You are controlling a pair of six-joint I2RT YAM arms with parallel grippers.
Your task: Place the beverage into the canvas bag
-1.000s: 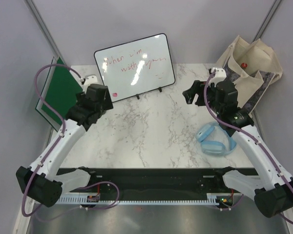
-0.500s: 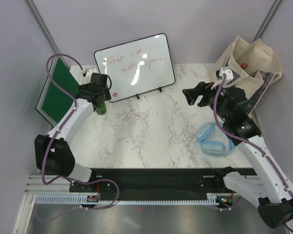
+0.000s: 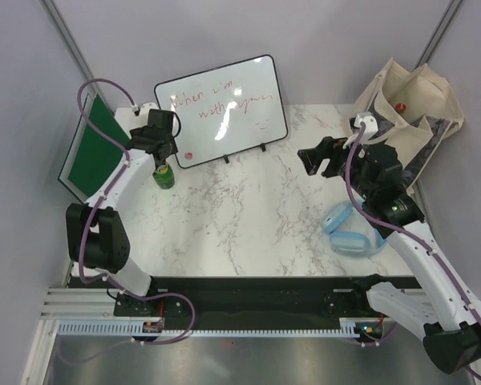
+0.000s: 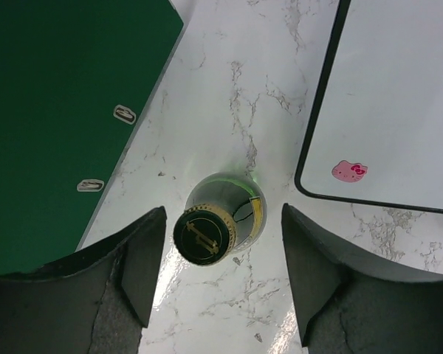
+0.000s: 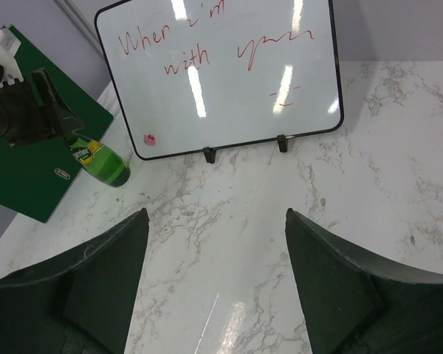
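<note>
at the far left corner of the white marble table (image 3: 248,216) the green glass bottle with a dark cap (image 4: 221,221) stands upright. the left pincer (image 4: 221,209) hangs open over it, the arm stretched far forward and the wrist pointing down. i think it should sink lower, keep centred, then close on the neck. the cream cloth canvas bag (image 3: 401,88) sits at the far right corner, and the right pincer (image 3: 319,158) is open near it.

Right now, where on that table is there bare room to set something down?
The marble middle, bordered by whiteboard, green bottle and light-blue item, is bare. Crowded: far-left corner by green board, right side by canvas bag.
</note>
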